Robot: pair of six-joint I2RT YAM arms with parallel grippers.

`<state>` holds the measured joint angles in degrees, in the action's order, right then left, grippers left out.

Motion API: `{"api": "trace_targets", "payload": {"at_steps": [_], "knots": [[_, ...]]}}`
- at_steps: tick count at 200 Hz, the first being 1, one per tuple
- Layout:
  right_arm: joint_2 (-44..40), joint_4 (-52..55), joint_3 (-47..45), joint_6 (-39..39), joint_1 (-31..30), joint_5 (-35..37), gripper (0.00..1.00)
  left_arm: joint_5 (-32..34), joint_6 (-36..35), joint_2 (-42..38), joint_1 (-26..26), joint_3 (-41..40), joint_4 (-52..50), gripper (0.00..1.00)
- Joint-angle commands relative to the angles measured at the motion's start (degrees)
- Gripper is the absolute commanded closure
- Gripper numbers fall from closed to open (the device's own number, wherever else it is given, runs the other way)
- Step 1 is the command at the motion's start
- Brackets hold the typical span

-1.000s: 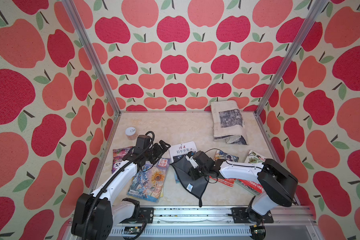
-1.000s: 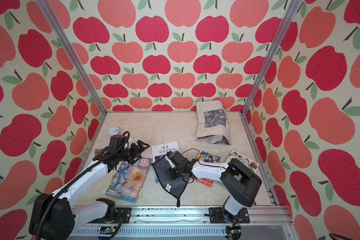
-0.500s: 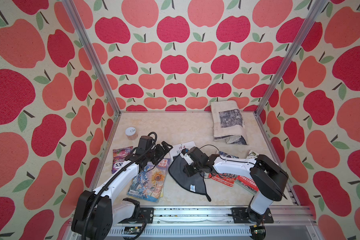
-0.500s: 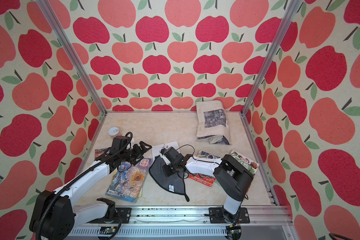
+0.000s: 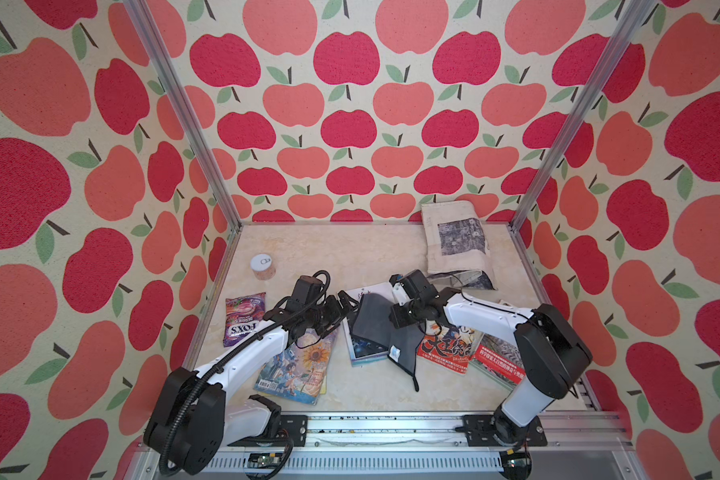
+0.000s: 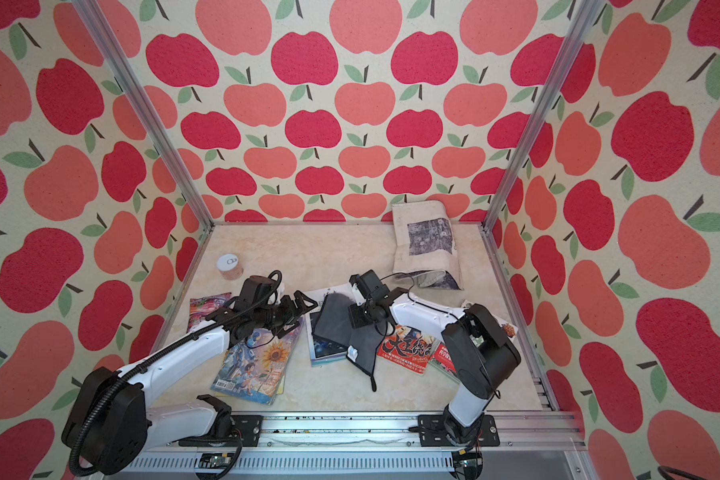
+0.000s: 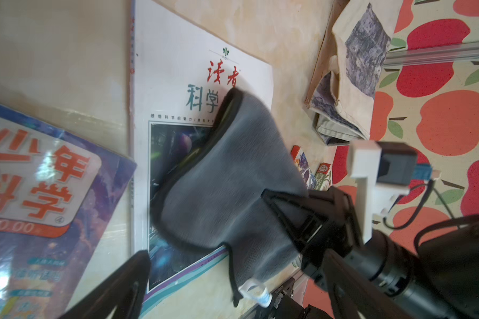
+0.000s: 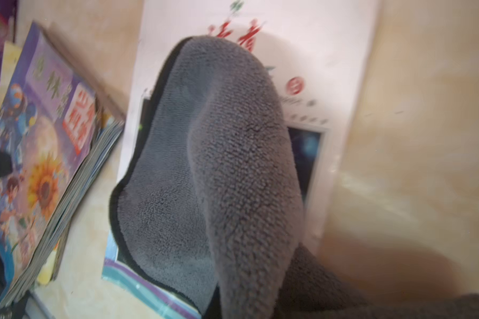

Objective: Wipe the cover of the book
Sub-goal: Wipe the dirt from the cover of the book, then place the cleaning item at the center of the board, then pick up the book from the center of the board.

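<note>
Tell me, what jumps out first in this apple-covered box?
The loud apple wallpaper on all three walls hits first. Then, mid-table, the right gripper pinches a grey cloth draped over a white book. The left gripper hangs open just beside it, near a sunflower magazine.

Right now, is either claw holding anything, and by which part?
The right claw is shut on the grey cloth, pinching a bunched fold on its side toward that arm; the rest drapes over the white book. The open left claw holds nothing.
</note>
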<state>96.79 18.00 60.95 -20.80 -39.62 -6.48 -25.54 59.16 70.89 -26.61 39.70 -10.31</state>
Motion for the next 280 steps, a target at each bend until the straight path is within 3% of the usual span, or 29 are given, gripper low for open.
{"api": "trace_targets", "payload": {"at_steps": [1,24,42,50,55,65,85,104,130,153,181,235,280], "knots": [[4.1,7.4,9.6,4.2,6.6,6.5,1.0,3.5,3.6,1.1,-2.7,-1.6,-0.1,0.01],[9.7,10.6,20.4,2.3,14.1,8.6,1.0,6.6,5.0,2.9,-6.4,-1.1,-2.3,0.01],[13.6,14.5,29.8,3.7,16.2,9.4,0.48,8.4,5.3,3.7,-8.0,-1.4,-3.4,0.01],[14.8,18.1,34.0,5.0,16.3,9.1,0.31,8.9,5.3,4.0,-8.3,-1.9,-3.1,0.01],[15.0,19.9,35.8,6.0,15.9,8.7,0.23,9.4,5.3,4.1,-8.6,-2.2,-3.2,0.01],[13.8,21.6,36.2,6.5,15.0,9.6,0.19,10.4,5.1,4.3,-8.8,-2.7,-3.3,0.01],[7.4,19.2,29.0,6.6,12.0,14.1,0.03,11.0,4.8,4.8,-9.3,-4.3,0.3,0.01],[-0.5,16.6,19.5,4.4,9.7,13.1,0.03,10.4,4.7,6.6,-9.7,-5.0,3.7,0.01],[-12.7,1.8,0.6,-1.0,7.6,-3.2,0.01,9.6,3.6,10.1,-10.1,-4.5,4.6,0.01],[-15.9,-6.4,-10.0,-5.7,6.9,-12.2,0.01,10.4,2.5,11.4,-10.1,-5.8,7.3,0.01],[-10.3,-11.5,-14.5,-8.0,6.7,-20.5,0.02,10.2,0.7,12.0,-10.2,-9.1,15.5,0.01],[2.3,-27.8,-19.1,-17.2,9.3,-29.6,0.06,5.5,0.3,15.6,-10.0,-10.8,26.0,0.01],[7.2,-40.1,-22.7,-24.4,8.7,-32.9,0.09,1.2,1.1,15.8,-9.4,-10.2,35.9,0.03]]}}
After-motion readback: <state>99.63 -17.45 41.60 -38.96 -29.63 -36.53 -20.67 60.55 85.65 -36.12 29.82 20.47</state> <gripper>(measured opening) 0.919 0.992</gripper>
